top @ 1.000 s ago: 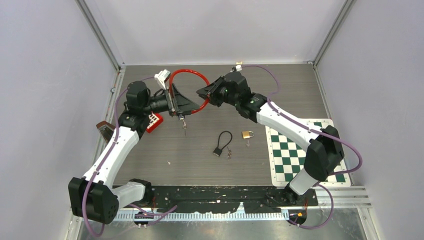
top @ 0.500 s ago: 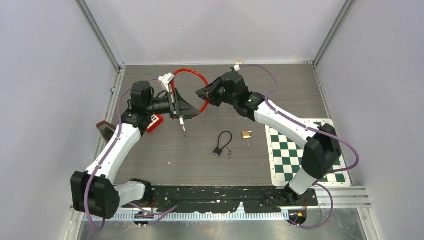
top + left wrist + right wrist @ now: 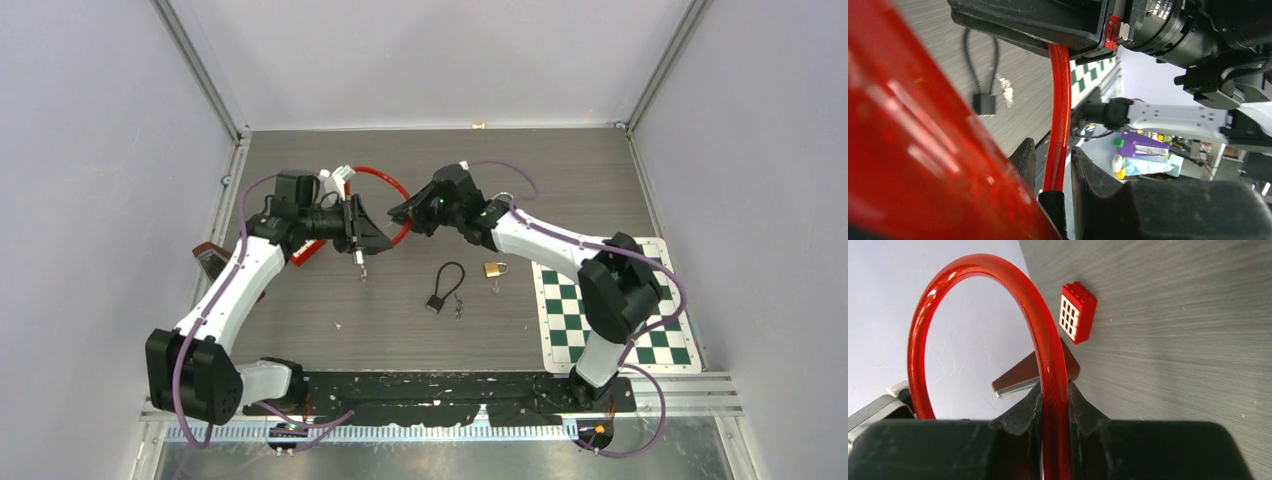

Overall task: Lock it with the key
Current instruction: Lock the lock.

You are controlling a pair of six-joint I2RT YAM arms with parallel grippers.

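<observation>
Left fingers (image 3: pixel 1090 175) and right fingers (image 3: pixel 1024 412) each pinch the red cable lock (image 3: pixel 1054 385) above the desk, just left of its middle (image 3: pixel 560 170); if I tug unevenly it could slip, swinging what looks like its key (image 3: pixel 361 262) away.

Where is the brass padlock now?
In the top view the brass padlock lies right of centre, between the black cable lock and the checkered mat.

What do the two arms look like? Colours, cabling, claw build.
They are alike. The left arm and right arm have white links between chunky black joints and black bases. A purple cable runs loosely along each arm. The left claw and right claw are black, each with two blunt, wedge-shaped fingers.
</observation>
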